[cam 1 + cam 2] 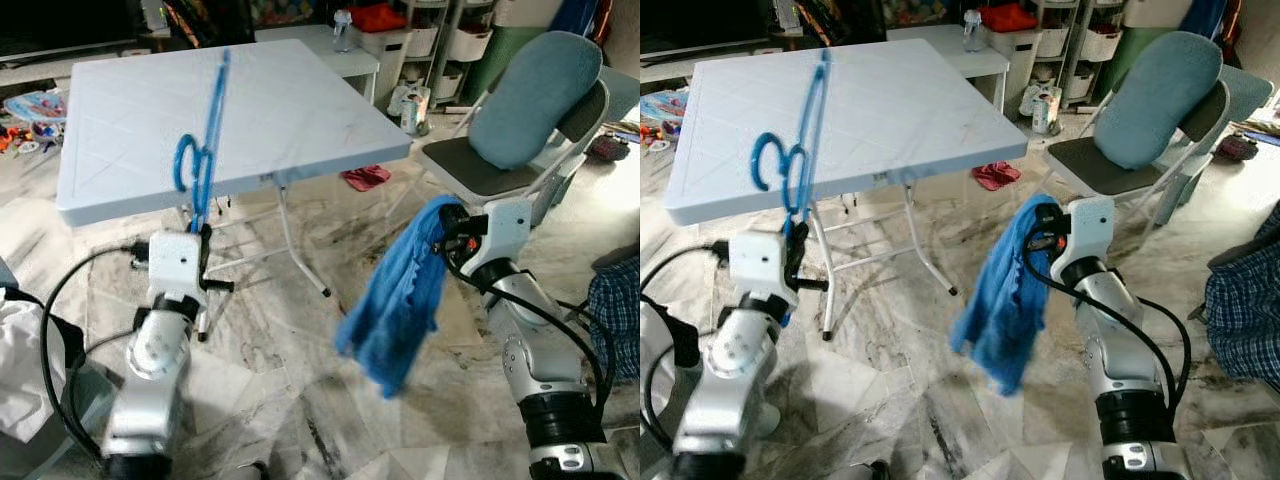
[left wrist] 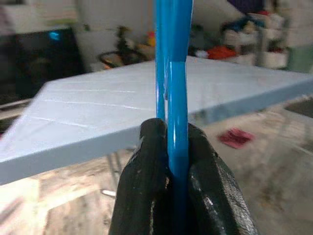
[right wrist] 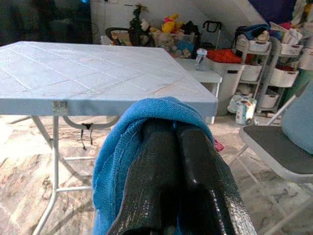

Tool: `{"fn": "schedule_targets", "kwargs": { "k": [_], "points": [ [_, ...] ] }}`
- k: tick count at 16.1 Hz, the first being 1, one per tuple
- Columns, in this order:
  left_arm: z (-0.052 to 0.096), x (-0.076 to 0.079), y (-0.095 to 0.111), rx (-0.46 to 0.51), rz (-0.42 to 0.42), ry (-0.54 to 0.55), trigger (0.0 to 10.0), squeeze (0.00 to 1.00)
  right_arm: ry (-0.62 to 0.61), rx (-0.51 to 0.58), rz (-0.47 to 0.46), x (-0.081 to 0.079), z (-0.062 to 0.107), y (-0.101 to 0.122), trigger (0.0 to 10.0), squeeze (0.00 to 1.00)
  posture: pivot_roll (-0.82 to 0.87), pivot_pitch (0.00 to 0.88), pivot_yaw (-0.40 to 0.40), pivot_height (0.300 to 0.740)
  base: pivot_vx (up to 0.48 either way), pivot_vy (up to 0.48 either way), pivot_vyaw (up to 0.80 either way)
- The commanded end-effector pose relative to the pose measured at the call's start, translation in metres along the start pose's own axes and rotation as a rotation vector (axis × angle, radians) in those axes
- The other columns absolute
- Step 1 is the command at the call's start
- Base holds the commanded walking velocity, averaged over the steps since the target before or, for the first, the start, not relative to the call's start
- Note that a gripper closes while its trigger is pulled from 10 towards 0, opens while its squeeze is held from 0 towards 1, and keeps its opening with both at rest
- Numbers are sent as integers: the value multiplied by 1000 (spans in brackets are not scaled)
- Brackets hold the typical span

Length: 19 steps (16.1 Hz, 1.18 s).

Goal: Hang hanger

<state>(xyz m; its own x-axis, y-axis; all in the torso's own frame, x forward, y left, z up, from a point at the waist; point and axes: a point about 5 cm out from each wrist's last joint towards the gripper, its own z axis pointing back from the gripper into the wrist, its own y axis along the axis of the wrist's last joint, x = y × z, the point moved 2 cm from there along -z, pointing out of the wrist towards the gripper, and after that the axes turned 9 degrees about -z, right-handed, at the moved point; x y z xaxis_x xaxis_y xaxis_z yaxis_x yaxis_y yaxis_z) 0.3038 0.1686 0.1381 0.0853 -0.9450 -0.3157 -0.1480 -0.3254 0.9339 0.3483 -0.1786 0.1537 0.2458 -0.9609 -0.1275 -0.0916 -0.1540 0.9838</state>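
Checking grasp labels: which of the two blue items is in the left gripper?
The blue plastic hanger, clamped upright between the left gripper fingers in front of the white folding table. The other blue item, the cloth, hangs draped over the right gripper.

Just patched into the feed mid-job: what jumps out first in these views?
The blue hanger stands upright in front of the pale folding table, clamped in the left gripper. On the other side, a blue towel droops from the right gripper, hanging well above the marble floor. Behind it stands a folding chair with a blue cushion.
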Motion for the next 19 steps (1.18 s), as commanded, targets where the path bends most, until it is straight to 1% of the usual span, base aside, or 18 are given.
{"fn": "schedule_targets", "kwargs": {
  "k": [1,2,3,4,6,7,8,9,10,11,12,15,19],
  "points": [
    [9,1,6,39,-24,79,10000,0,25,75,38,-8,3,16,0,0,-54,0,-38,740,0,0,0],
    [14,2,5,25,-15,88,10000,0,34,71,48,-11,5,16,0,0,-58,0,-39,740,0,0,0],
    [20,3,-1,-25,31,96,10000,0,32,65,25,-13,6,14,0,0,-58,0,-44,740,0,0,0],
    [24,2,-6,-45,47,85,10000,0,33,63,23,-13,6,13,0,0,-56,0,-44,740,0,0,0],
    [26,-5,-15,-84,71,92,10000,0,23,64,2,-13,6,13,0,0,-45,0,-47,740,0,0,0],
    [26,-8,-18,-94,67,93,10000,0,30,65,16,-16,5,13,0,0,-42,0,-45,740,0,0,0],
    [25,-8,-17,-92,67,90,10000,0,33,65,18,-17,5,14,471,0,-41,0,-45,740,0,0,0],
    [24,-8,-16,-87,67,82,10000,0,49,59,32,-20,4,13,3961,0,-43,0,-44,740,0,0,800],
    [21,-5,-14,-76,69,63,10000,0,66,54,43,-24,3,13,4431,0,-44,0,-43,740,0,0,800],
    [19,-2,-12,-70,77,43,10000,0,90,54,41,-28,2,14,5961,0,-44,0,-43,740,0,0,800],
    [18,1,-11,-63,82,25,10000,0,100,57,47,-30,0,15,10000,0,-49,0,-42,740,247,0,800],
    [17,2,-11,-64,90,19,10000,0,92,62,40,-30,-3,17,10000,0,-49,0,-42,740,265,0,794],
    [18,3,-12,-69,97,11,10000,0,86,62,20,-31,-5,16,10000,0,-43,0,-46,740,301,0,0]
  ]
}}
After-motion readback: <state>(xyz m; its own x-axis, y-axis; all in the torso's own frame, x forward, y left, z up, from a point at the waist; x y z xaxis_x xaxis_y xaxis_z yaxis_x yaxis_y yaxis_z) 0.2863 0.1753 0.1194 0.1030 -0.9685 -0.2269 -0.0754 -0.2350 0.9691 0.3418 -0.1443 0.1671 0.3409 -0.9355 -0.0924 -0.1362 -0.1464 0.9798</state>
